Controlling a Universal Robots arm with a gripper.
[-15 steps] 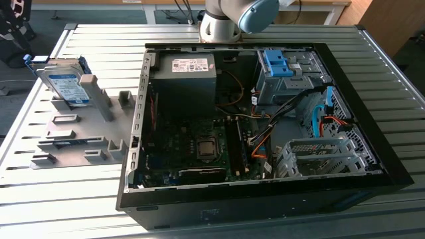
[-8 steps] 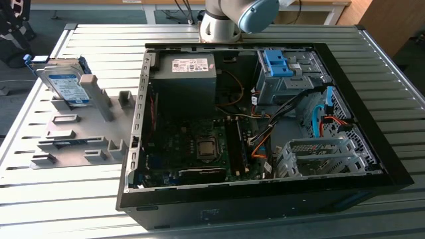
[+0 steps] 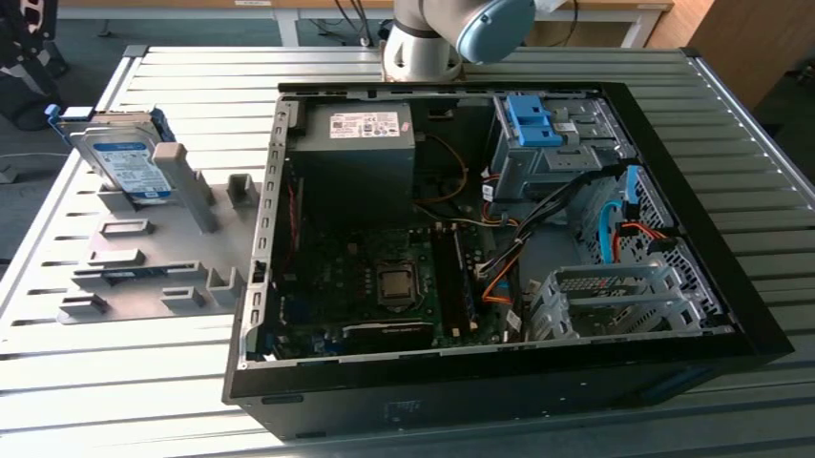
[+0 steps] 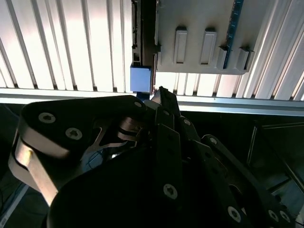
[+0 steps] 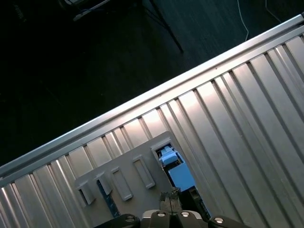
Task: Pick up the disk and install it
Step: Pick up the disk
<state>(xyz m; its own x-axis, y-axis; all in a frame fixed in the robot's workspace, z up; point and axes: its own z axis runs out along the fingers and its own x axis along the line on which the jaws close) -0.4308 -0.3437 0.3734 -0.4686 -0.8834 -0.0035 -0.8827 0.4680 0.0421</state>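
- The open computer case (image 3: 713, 239) lies on its side, so its bays face upward for you.
- Beside it, the grey rack (image 3: 153, 258) props the disk (image 3: 128, 162) on edge for grasping, with its long axis rising at a lean and its label facing the exterior camera.
- The gripper (image 5: 170, 198) hangs above that rack, seemingly clenched on nothing.

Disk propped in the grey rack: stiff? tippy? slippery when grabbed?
The disk looks like rigid metal, so probably stiff and heavy for its size. It stands tilted on edge in the grey rack, so a sideways nudge may tip it. Its smooth labelled face could be slippery.
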